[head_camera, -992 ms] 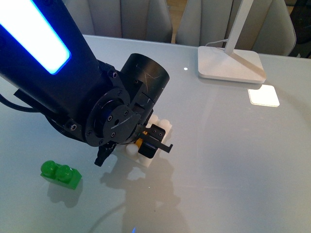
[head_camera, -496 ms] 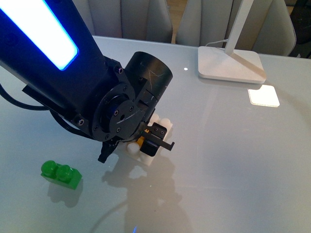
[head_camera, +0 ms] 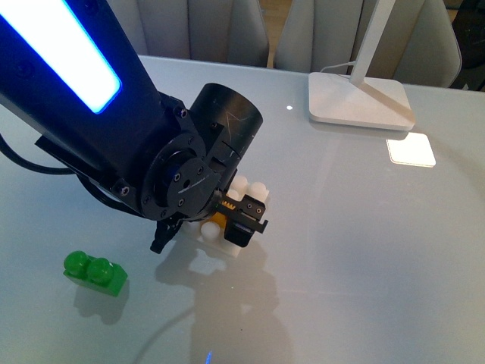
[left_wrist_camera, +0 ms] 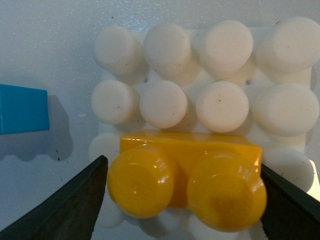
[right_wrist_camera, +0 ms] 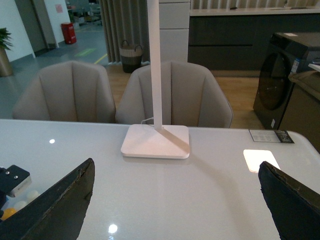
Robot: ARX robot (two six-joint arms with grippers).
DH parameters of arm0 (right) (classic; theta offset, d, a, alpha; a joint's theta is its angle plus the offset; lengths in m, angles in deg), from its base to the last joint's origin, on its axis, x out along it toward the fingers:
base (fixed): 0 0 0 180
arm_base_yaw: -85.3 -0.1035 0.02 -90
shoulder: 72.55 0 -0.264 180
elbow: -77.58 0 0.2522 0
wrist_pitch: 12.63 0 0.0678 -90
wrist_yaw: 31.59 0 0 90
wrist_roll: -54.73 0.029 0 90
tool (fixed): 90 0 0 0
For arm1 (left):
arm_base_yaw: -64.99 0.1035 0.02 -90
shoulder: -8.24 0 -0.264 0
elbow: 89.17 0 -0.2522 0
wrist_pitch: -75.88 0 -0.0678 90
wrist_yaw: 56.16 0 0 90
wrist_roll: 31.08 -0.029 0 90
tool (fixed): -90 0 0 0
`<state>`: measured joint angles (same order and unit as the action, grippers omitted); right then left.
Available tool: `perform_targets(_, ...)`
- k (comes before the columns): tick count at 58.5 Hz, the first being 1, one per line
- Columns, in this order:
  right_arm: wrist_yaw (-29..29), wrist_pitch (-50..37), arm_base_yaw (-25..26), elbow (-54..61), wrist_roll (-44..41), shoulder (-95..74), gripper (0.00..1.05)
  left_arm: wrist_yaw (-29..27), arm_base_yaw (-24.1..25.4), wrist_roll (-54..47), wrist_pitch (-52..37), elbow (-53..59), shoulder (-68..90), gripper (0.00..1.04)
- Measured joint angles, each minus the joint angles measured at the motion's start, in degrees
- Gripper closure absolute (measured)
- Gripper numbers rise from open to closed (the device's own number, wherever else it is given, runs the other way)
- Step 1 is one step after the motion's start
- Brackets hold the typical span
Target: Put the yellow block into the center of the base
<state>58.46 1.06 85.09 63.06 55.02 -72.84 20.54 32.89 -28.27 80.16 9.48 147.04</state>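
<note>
Over the base (left_wrist_camera: 220,107), the left gripper (left_wrist_camera: 182,200) is releasing the yellow block (left_wrist_camera: 187,182), leaving it nearer the plate's edge rows than its middle. Pressing down there is risking an off-centre seat, or glossy round studs jamming on the matte white pegs. Off to the right, the right gripper (right_wrist_camera: 175,200) is hanging spread, holding nothing.

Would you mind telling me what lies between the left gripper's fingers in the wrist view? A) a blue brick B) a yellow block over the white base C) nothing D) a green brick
B: the yellow block sits between the dark fingers, over the studded base.
</note>
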Motion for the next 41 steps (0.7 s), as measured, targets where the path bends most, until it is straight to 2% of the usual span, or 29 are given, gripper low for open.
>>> perform_targets(41,0.0,0.0,0.0,0.0,0.0,0.0,0.09,3.2,1.5,-0.2,2.0,5.0,-7.8,0.08)
